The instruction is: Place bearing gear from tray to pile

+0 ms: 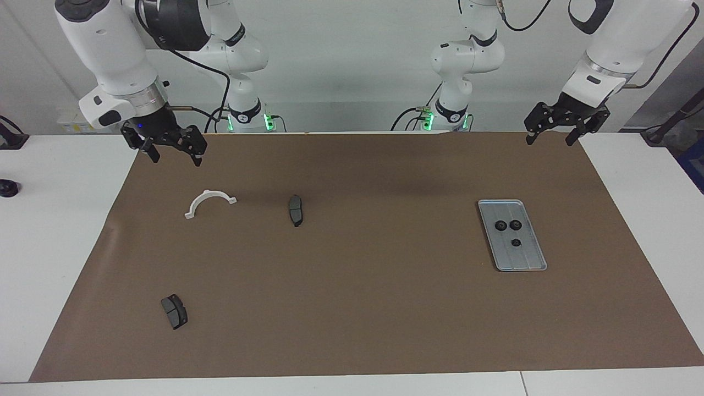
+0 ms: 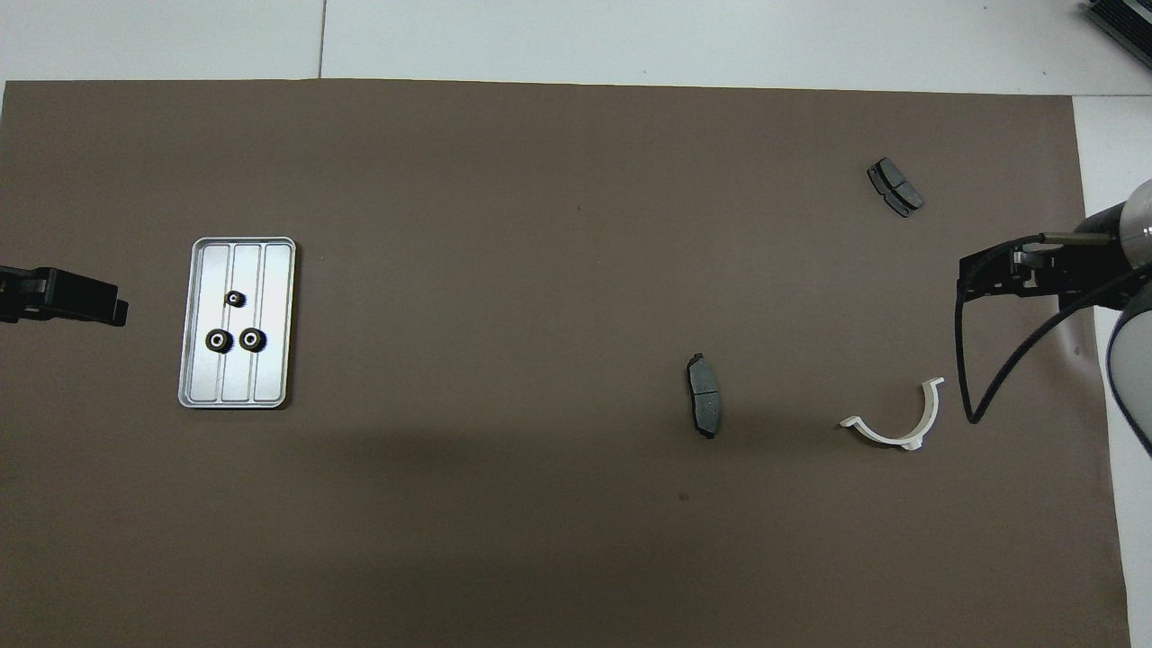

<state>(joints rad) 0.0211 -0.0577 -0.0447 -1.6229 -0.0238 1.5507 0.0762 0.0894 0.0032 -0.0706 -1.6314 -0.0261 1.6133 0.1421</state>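
Brown-papered worktop carries the tray with three gears near the left end effector, apparently open, empty; right end effector likewise, over the paper's edge.

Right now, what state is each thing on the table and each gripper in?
tray: flat on the mat, holds three gears
gears: lying loose in the tray
left gripper: open, empty, raised
right gripper: open, empty, raised
white bracket: lying untouched
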